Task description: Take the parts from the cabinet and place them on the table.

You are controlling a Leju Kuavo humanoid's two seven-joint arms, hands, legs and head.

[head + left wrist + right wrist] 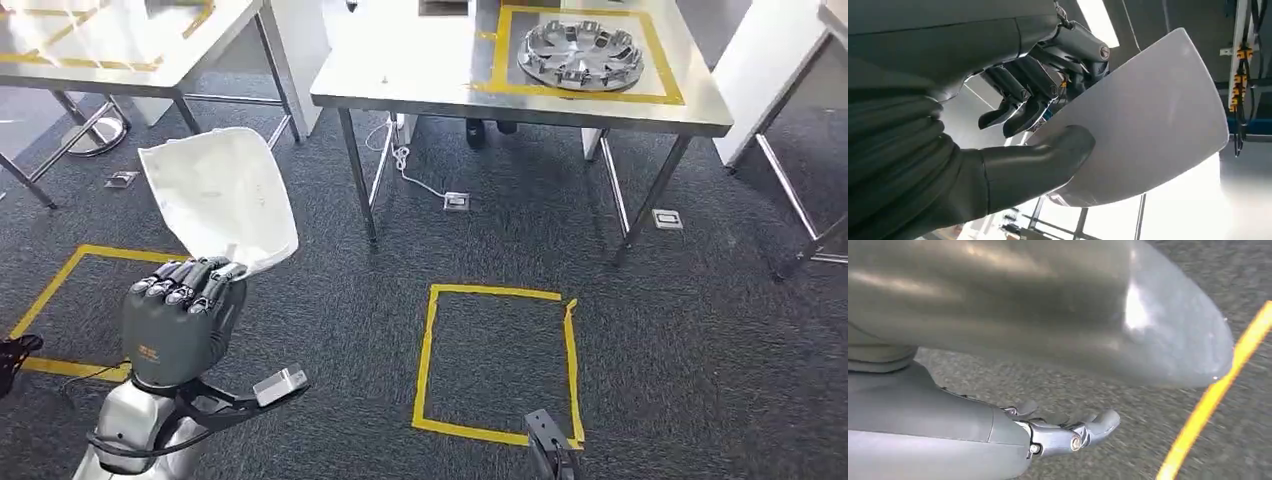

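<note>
My left hand [180, 320] is raised low on the left and grips a white curved panel [220, 195] by its lower edge. In the left wrist view the thumb [1048, 160] presses on one face of the panel [1148, 125] and the dark fingers [1018, 105] curl behind it. Ahead stands a steel table [400, 75] with a yellow taped frame [498, 60] around a silver ribbed wheel cover [580, 55]. My right hand [1068, 432] hangs low over the carpet with its fingers loosely apart and nothing in them; its dark tip [550, 445] shows at the bottom edge.
A yellow taped square [428, 350] marks the carpet in front of the table, and another [60, 280] lies at the left. A second steel table [120, 40] stands at the far left. Floor sockets [456, 201] [667, 219] and a white cable [405, 165] lie near the table legs.
</note>
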